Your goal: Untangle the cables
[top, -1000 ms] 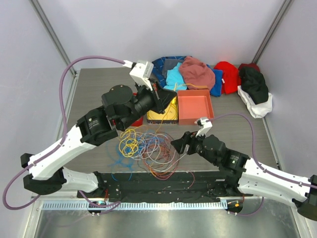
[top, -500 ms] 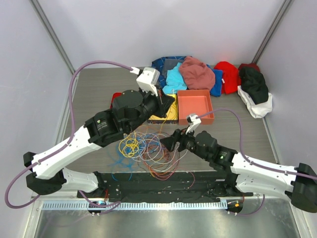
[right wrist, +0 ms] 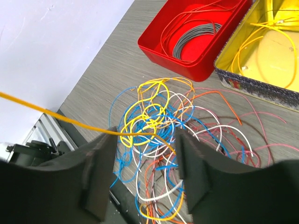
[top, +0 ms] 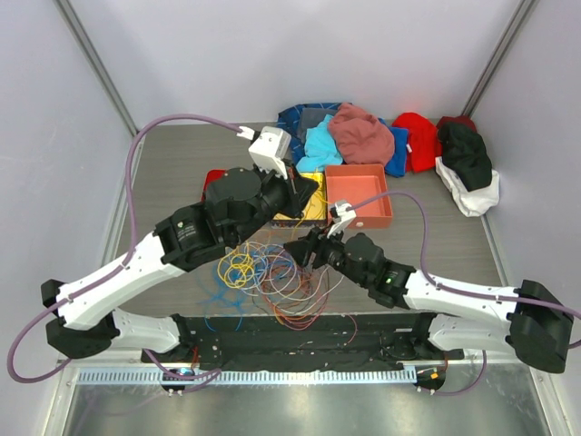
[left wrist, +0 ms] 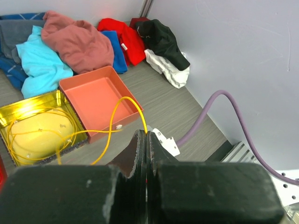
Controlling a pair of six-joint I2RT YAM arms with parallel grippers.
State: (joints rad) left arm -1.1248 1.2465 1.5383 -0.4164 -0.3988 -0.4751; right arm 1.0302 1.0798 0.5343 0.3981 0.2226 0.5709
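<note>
The cables [top: 272,272] lie as a tangle of yellow, blue, white, orange and pink loops on the table's near middle, also seen below my right gripper [right wrist: 154,116]. My left gripper [left wrist: 146,134] is shut on a yellow cable [left wrist: 122,100] that arcs back toward the yellow tray [left wrist: 60,100]. In the top view the left gripper [top: 302,193] hovers over that tray. My right gripper [top: 300,248] is well above the tangle's back middle. Its jaws stand apart in the right wrist view, with a taut yellow-orange cable [right wrist: 60,116] crossing the gap between them.
A red tray [right wrist: 168,53] holds a grey coil and a red wire. A salmon tray [top: 359,195] sits right of the yellow tray [top: 313,211]. A heap of coloured clothes [top: 363,136] lies along the back, with black and white cloth [top: 467,163] at the right.
My right arm has reached left and forward over the tangle, and its jaws have narrowed somewhat. My left arm shifted right early on, then stayed put, still shut on the yellow cable.
</note>
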